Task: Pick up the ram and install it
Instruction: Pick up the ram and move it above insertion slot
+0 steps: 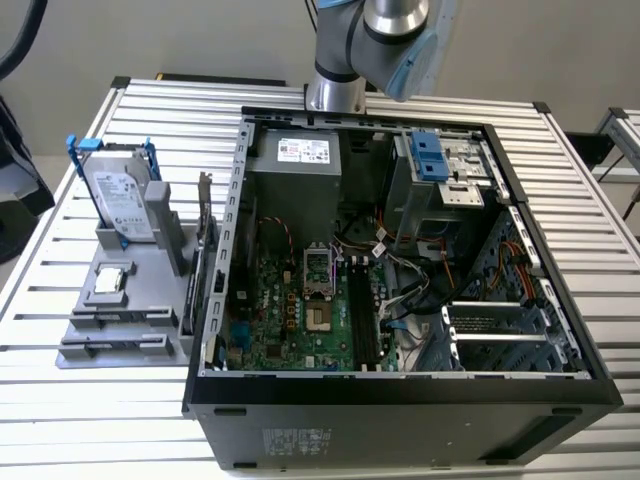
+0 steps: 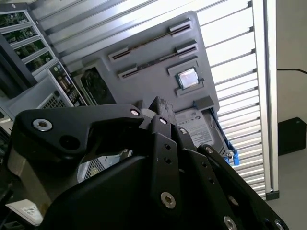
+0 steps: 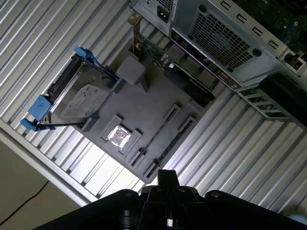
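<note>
The ram shows as thin dark sticks [image 3: 160,129] standing on edge in the slotted holders of a grey fixture [image 3: 148,103]. These sticks [image 2: 146,43] lie beside the small silver processor chip in the second wrist view. In the exterior view the same holders [image 1: 125,318] sit at the fixture's front, to the left of the open computer case [image 1: 400,390]. My gripper [image 3: 165,179] hangs well above the fixture and touches nothing. Its black linkage [image 2: 158,115] covers the lower half of the second wrist view. Long dark memory slots [image 1: 362,315] run along the motherboard.
A silver hard drive [image 1: 125,200] in a blue-handled bracket stands upright at the fixture's back. The processor chip [image 1: 108,281] lies mid-fixture. A circuit card [image 1: 205,205] stands between fixture and case. The arm [image 1: 370,40] rises behind the case. Cables fill the case's middle.
</note>
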